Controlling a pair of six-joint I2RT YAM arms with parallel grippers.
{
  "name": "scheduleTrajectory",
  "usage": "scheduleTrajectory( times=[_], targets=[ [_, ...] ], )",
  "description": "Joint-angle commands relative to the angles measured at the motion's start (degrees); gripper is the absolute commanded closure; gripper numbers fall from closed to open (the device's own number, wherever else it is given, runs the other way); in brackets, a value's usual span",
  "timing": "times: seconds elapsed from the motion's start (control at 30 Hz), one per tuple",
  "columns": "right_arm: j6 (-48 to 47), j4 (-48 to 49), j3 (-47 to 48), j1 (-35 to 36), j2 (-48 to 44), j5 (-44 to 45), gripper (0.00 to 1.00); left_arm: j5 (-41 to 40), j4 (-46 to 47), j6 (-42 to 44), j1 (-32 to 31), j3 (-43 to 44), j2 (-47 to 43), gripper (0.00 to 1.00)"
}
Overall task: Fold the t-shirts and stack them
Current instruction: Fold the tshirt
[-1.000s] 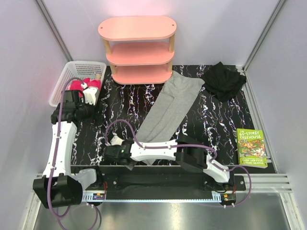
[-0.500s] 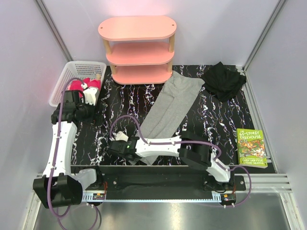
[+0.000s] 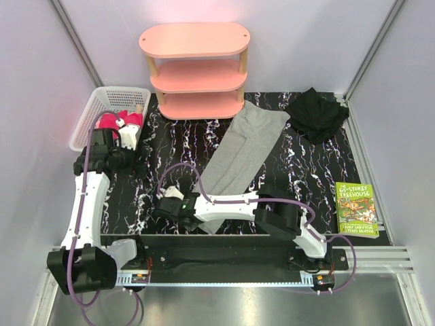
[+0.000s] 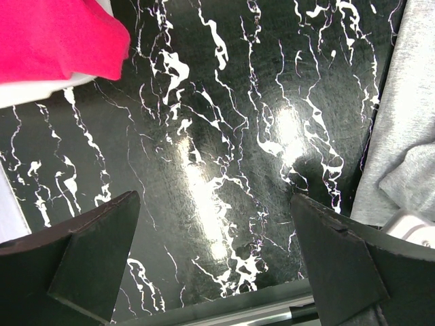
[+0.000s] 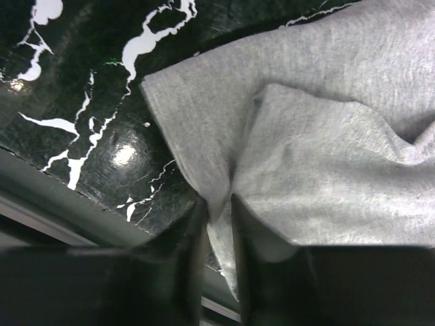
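Observation:
The long, folded grey t-shirt (image 3: 245, 153) lies slantwise across the middle of the marbled table. My right gripper (image 3: 178, 212) reaches left to its near corner. In the right wrist view the right gripper (image 5: 217, 217) is closing on a fold of the grey t-shirt (image 5: 326, 156) at that corner, close to the table's front edge. A black t-shirt (image 3: 316, 114) lies crumpled at the back right. Magenta-pink cloth (image 3: 112, 121) sits in the white basket (image 3: 88, 115). My left gripper (image 3: 121, 157) hovers open over bare table beside the basket; the left gripper (image 4: 214, 258) holds nothing, with pink cloth (image 4: 54, 34) at its upper left.
A pink three-tier shelf (image 3: 195, 68) stands at the back centre. A green-covered book (image 3: 356, 208) lies at the right front. Metal rails run along the table's near edge, just below my right gripper.
My right gripper is closing onto the grey t-shirt's near corner after turning slightly. The left arm has not moved.

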Motion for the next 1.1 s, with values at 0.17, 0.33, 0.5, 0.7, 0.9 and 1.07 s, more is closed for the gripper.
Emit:
scheduleTrajectory(
  times=[0.17,0.33,0.5,0.7,0.9,1.07],
  targets=[
    [1.34,-0.04,-6.37,-4.26,-0.38,-7.28,0.82,0.59,2.30,0.22,0.29,-0.24,-1.04,0.01],
    [1.08,0.76,-8.48,-5.31,-1.96,-9.40,1.00,0.77,2.30,0.39,0.29,-0.60,-1.22,0.01],
    [1.52,-1.52,-8.23,-4.79,-6.96,-12.74,1.00,1.12,2.30,0.48,0.38,-0.86,-1.22,0.01],
    [3.10,-8.73,-3.22,-1.10,-13.56,-15.02,1.00,2.26,2.39,0.22,0.29,0.02,-0.17,0.01],
    [5.65,-10.40,-0.23,0.66,-16.11,-18.81,1.00,3.05,2.39,-0.05,0.29,0.81,0.10,0.01],
    [5.74,-13.13,4.60,2.33,-14.88,-20.48,1.00,2.88,2.30,0.22,0.20,1.69,0.10,0.01]
  ],
)
